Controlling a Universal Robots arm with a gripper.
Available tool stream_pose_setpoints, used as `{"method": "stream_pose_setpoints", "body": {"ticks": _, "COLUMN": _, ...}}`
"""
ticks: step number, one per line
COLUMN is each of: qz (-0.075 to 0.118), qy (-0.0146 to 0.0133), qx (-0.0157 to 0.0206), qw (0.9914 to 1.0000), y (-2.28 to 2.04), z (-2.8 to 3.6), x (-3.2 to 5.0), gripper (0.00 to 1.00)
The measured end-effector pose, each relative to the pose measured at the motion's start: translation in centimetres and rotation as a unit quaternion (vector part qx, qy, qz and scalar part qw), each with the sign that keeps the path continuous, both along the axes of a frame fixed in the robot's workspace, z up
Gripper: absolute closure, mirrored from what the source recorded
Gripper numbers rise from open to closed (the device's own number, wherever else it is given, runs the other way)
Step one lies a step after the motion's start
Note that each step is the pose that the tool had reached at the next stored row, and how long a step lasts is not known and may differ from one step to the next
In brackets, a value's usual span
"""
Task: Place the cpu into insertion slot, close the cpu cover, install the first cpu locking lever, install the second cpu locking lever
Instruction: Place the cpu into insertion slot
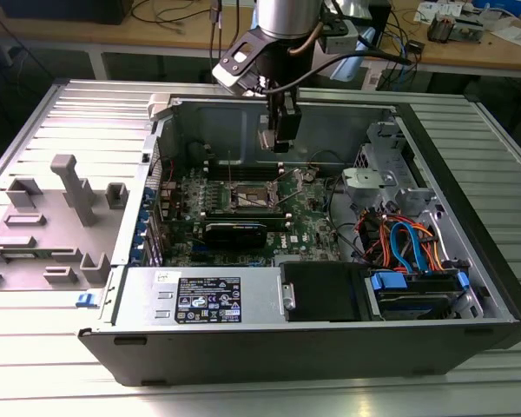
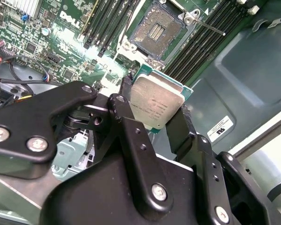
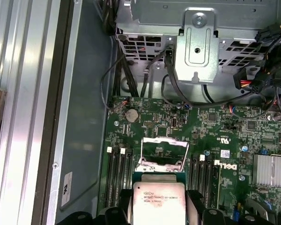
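Over an open computer case [image 1: 269, 347] on a ribbed metal table [image 1: 87, 109], the arm's gripper [image 1: 276, 139] is hanging in the air, gripping the cpu [image 2: 155, 101] by two opposite edges. The chip's silvery top is showing in both wrist views, with a black finger [image 2: 180, 127] pressing in on each side and the chip's green rim peeking out along one edge. The cpu is riding clear of the green motherboard [image 1: 317, 221], touching nothing but the fingers. Beneath it the slot [image 2: 154, 32] is lying bare, its dark pin field showing inside a silver rim, and in the exterior view the gripper is hovering just above that spot, towards the case's back wall. The cover [image 3: 160, 164] is standing swung up off the slot in the first wrist view, with the board showing through its square window. A thin lever [image 2: 205, 26] is sticking out from one corner of the slot, crossing the long black memory slots [image 2: 196, 47] that are flanking it on both sides. A black graphics card [image 1: 234, 233] is sitting on the board near the slot, on the side facing the power supply [image 1: 204, 295]. Blue and orange cables [image 1: 404, 243] are crowding the drive bay at the exterior view's right, while a grey plastic fixture [image 1: 69, 187] is resting on the table at the exterior view's left, right beside the case.
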State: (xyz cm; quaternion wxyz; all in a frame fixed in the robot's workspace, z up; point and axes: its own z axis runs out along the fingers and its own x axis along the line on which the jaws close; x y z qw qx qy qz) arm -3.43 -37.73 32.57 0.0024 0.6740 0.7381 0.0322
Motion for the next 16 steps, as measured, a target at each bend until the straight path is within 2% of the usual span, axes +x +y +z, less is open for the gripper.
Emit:
{"method": "stream_pose_setpoints", "body": {"ticks": 5, "qz": -0.010, "qy": 0.0006, "qx": 0.0001, "qw": 0.99995, "y": 0.00, "z": -0.10, "x": -0.02, "gripper": 0.46}}
{"method": "stream_pose_setpoints", "body": {"ticks": 8, "qz": -0.018, "qy": 0.0019, "qx": 0.0000, "qw": 0.99983, "y": -0.01, "z": -0.30, "x": -0.03, "gripper": 0.46}}
{"method": "stream_pose_setpoints", "body": {"ticks": 9, "qz": -0.023, "qy": 0.0028, "qx": 0.0000, "qw": 0.99972, "y": -0.03, "z": -0.60, "x": -0.03, "gripper": 0.46}}
{"method": "stream_pose_setpoints", "body": {"ticks": 10, "qz": -0.029, "qy": 0.0049, "qx": -0.0001, "qw": 0.99957, "y": -0.04, "z": -0.89, "x": -0.02, "gripper": 0.46}}
{"method": "stream_pose_setpoints", "body": {"ticks": 11, "qz": -0.030, "qy": 0.0055, "qx": -0.0001, "qw": 0.99954, "y": -0.04, "z": -0.91, "x": -0.02, "gripper": 0.46}}
{"method": "stream_pose_setpoints", "body": {"ticks": 12, "qz": -0.031, "qy": 0.0058, "qx": 0.0002, "qw": 0.99951, "y": -0.04, "z": -1.11, "x": -0.07, "gripper": 0.46}}
{"method": "stream_pose_setpoints", "body": {"ticks": 13, "qz": -0.031, "qy": 0.0054, "qx": 0.0002, "qw": 0.99952, "y": -0.04, "z": -1.75, "x": -0.88, "gripper": 0.46}}
{"method": "stream_pose_setpoints", "body": {"ticks": 16, "qz": -0.030, "qy": 0.0051, "qx": 0.0002, "qw": 0.99952, "y": -0.04, "z": -2.30, "x": -1.35, "gripper": 0.46}}
